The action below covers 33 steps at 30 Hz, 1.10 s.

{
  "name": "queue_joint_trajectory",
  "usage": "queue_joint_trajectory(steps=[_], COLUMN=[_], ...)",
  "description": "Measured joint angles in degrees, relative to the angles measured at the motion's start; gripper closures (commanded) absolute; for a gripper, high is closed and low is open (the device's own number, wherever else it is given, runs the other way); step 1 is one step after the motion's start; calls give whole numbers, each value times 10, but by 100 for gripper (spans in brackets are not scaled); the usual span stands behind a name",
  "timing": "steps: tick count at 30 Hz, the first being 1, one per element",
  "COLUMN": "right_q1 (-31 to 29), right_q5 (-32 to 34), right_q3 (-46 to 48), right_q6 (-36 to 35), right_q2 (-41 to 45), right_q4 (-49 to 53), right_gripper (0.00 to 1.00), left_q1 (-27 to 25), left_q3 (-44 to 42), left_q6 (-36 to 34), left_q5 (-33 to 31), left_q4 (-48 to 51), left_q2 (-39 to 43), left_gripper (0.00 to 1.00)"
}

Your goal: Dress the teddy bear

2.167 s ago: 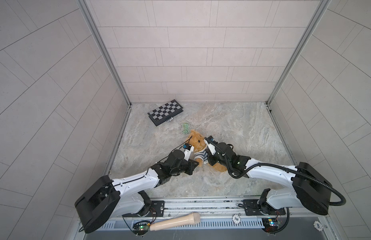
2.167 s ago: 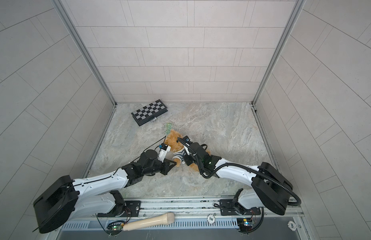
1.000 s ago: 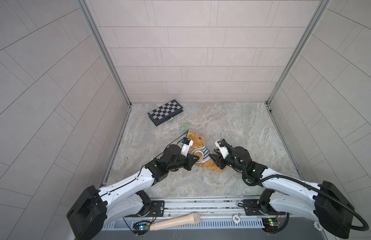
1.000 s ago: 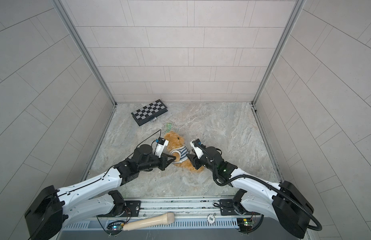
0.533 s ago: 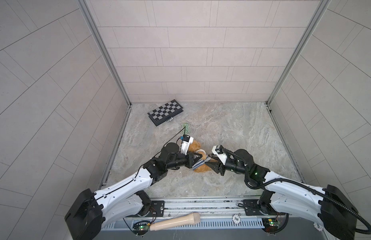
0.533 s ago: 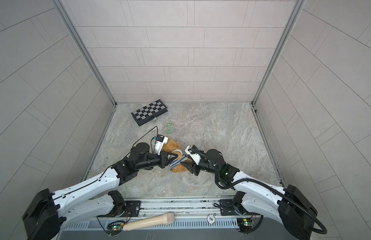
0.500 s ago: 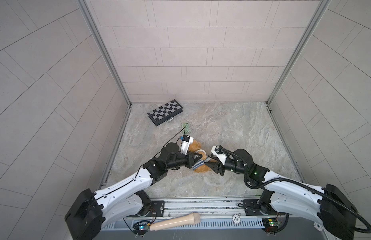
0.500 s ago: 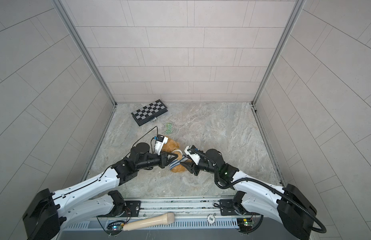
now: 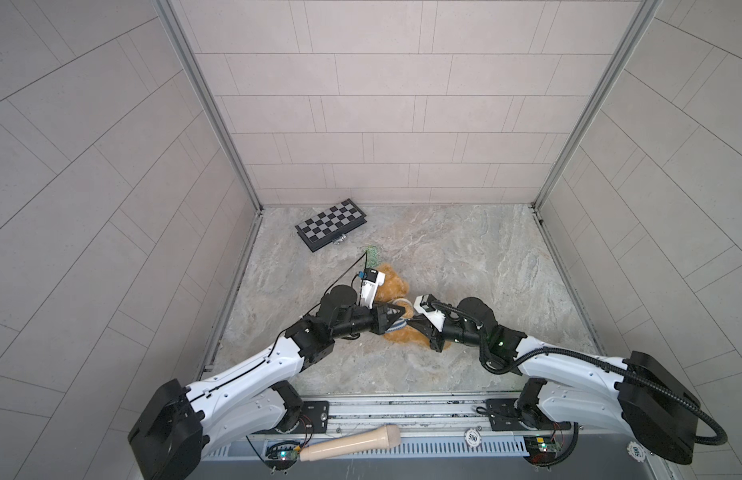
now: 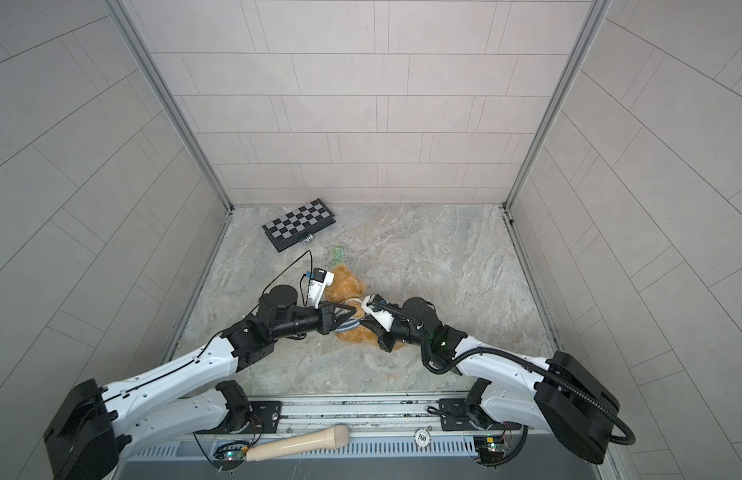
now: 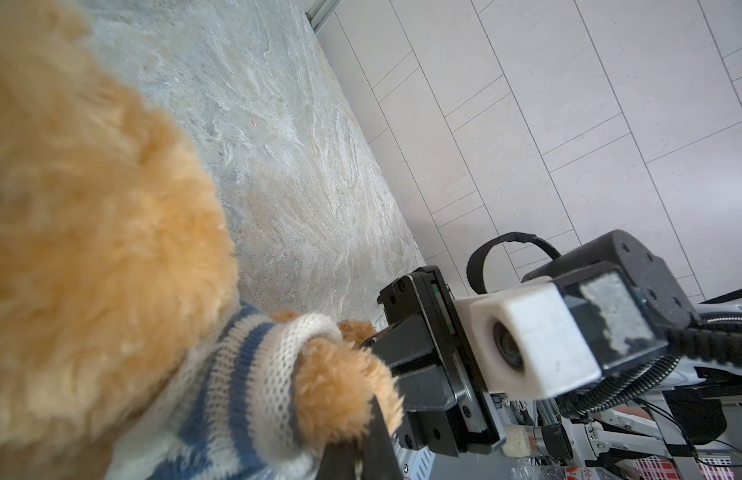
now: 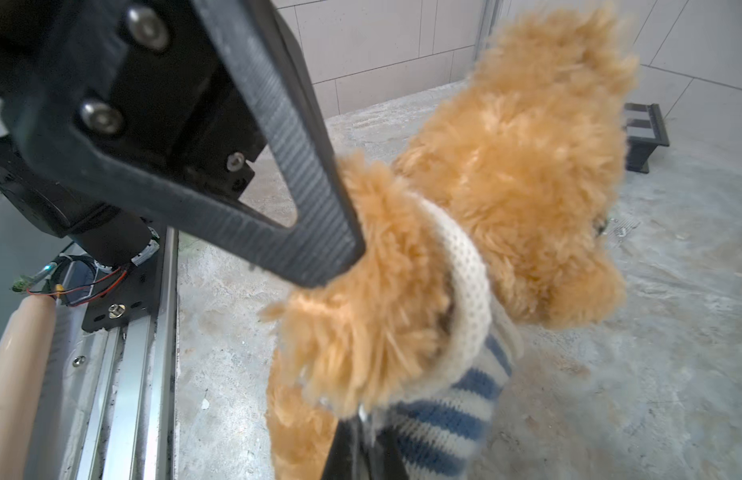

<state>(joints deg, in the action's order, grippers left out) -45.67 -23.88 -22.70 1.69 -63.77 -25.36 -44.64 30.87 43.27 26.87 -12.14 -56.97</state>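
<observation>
Left wrist view: left claw (image 11: 357,457) clamps the bear (image 11: 90,208) by a paw; right claw (image 11: 371,343) nips the sweater's edge under the same arm.

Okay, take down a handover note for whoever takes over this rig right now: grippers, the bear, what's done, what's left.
The left gripper is shut, seemingly pinching the bear by a paw.
The right gripper is shut, seemingly on the sweater's edge under an arm.
The bear is mid-table, between both grippers.
Done: the sweater is over the head and round the body, with one arm out through its sleeve.
Left: the other sleeve isn't clearly visible, so check it. Then probably tug the hem down and let go.
</observation>
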Motion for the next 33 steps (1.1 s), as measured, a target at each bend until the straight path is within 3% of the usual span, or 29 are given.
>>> queue_joint_trajectory(steps=[11,19,26,29,33], right_q1=[8,40,45,46,46], right_q5=[108,124,99,81,50], right_q3=[21,15,11,14,28], right_q6=[20,53,51,47,44], right_q2=[55,14,27,45,68], right_q4=[7,16,21,22,21], right_gripper=[100,100,100,92,73], left_q1=[26,52,57,58,60], left_q3=[-1,-24,-27,-29,-29], left_q6=[5,24,24,24,24], left_q5=[1,22,33,35,40], left_q4=[26,26,12,-8,-32], left_q2=[49,59,62,48,14], left_gripper=[100,100,100,100,100])
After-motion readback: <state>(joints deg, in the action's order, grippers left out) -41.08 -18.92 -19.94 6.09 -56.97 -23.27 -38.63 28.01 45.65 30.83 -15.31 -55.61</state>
